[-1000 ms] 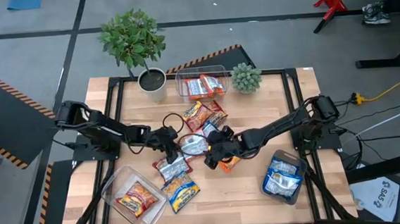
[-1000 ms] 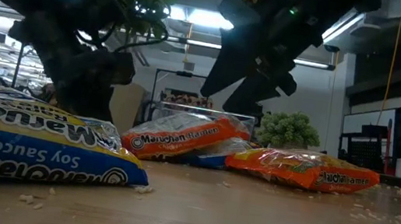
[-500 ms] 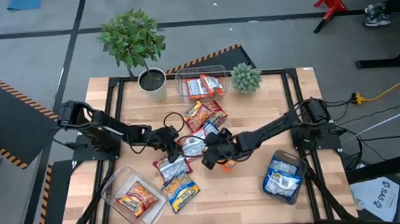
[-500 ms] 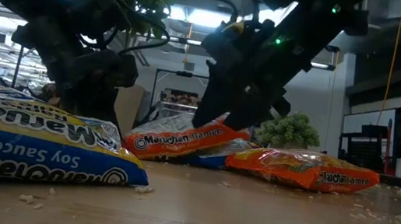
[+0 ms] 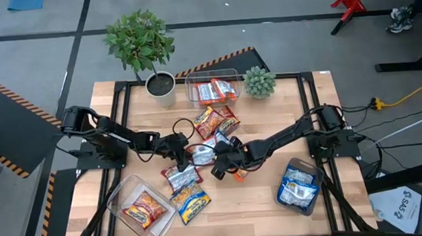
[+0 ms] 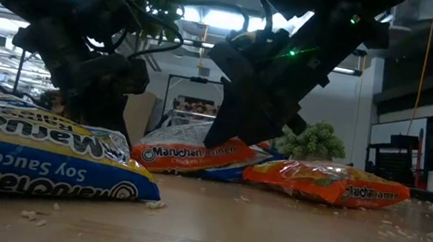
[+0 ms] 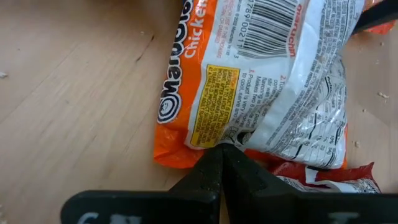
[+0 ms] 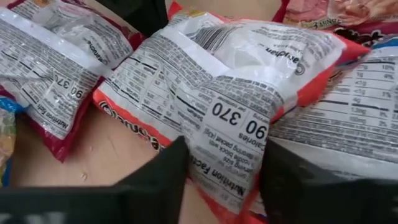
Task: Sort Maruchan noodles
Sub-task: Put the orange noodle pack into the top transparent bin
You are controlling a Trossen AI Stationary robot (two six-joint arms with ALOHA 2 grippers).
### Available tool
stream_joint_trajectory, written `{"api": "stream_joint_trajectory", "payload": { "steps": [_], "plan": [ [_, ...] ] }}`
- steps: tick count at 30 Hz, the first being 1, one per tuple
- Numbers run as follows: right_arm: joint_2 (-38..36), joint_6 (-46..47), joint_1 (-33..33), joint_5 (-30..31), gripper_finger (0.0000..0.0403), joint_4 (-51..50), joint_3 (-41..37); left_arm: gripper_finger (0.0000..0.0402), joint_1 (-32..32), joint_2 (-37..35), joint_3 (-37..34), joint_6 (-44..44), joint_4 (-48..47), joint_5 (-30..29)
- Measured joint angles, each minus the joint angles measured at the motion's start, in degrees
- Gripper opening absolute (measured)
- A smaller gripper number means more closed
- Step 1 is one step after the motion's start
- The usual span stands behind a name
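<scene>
Several Maruchan noodle packets lie heaped mid-table (image 5: 206,152). My right gripper (image 5: 216,164) is low over the heap, partly open and closing. Its fingers stand on either side of the end of an orange packet lying white back up (image 8: 230,93), which the low view shows too (image 6: 194,159). My left gripper (image 5: 182,163) is shut, its tips (image 7: 222,149) at the edge of an orange chicken packet (image 7: 249,81) that leans on a blue packet. Another orange packet (image 6: 326,183) lies to the right of the heap. A blue-and-yellow packet (image 5: 191,201) lies near the table's front. My left gripper's shut tips point at the chicken packet's long edge (image 7: 217,134); I cannot tell whether they touch it. My right gripper comes from above, slanting from the table's right, its open fingers (image 8: 161,180) astride the orange packet's end (image 8: 224,155). The packet rests on the heap; whether the pads touch it cannot be told.
Three tubs stand around the heap: one at the far edge with red packets (image 5: 213,90), one front left with an orange packet (image 5: 139,205), one front right with blue packets (image 5: 298,186). Two potted plants (image 5: 160,84) (image 5: 259,81) stand at the far edge. Crumbs lie scattered on the wood.
My right gripper has come down and moved a little toward the table's left, onto the heap, and is closing. In the low view the orange packet's raised end has sunk lower beneath it.
</scene>
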Motion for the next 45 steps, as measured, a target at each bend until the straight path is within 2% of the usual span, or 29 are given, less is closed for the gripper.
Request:
{"api": "stream_joint_trajectory", "payload": {
  "steps": [5, 9, 17, 20, 24, 31, 34, 38, 45],
  "plan": [
    [0.0, 0.1, 0.0, -0.9, 0.0068, -0.3, 0.9, 0.0000, 0.0, 0.0, 0.0, -0.4, 0.0, 0.5],
    [0.0, -0.6, 0.0, -1.4, 0.0028, -1.2, 2.4, 0.0000, 0.1, 0.0, 0.0, -1.4, 0.0, 1.8],
    [-1.0, -3.6, 0.0, -0.7, 0.0023, -11.0, 8.6, 0.0000, 0.4, -5.6, -0.1, -2.5, -1.0, 3.4],
    [-2.1, -6.8, -0.7, 0.2, 0.0018, -17.1, 11.3, 0.0000, 0.9, -8.1, -0.1, -3.1, -1.8, 3.1],
    [-4.8, -12.6, -3.2, 0.7, 0.0015, -19.6, 13.3, 0.0000, 1.2, -12.1, 0.0, -3.4, -2.4, 2.5],
    [-11.2, -25.9, -11.7, 0.3, 0.0015, -23.3, 14.6, 0.0000, 1.2, -18.8, 0.0, -4.1, -6.4, 0.2],
    [-14.0, -33.5, -17.2, -2.1, 0.0015, -23.4, 14.6, 0.0000, 1.2, -20.9, 0.0, -4.6, -7.4, -0.5],
    [-16.2, -46.6, -25.9, -8.5, 0.0015, -22.0, 14.6, 0.0000, 1.2, -22.4, 0.0, -5.0, -7.7, -1.4],
    [-15.8, -72.3, -39.0, -23.7, 0.0015, -16.5, 14.6, 0.0000, 1.2, -22.5, 0.0, -6.6, -7.8, -1.5]
  ]
}}
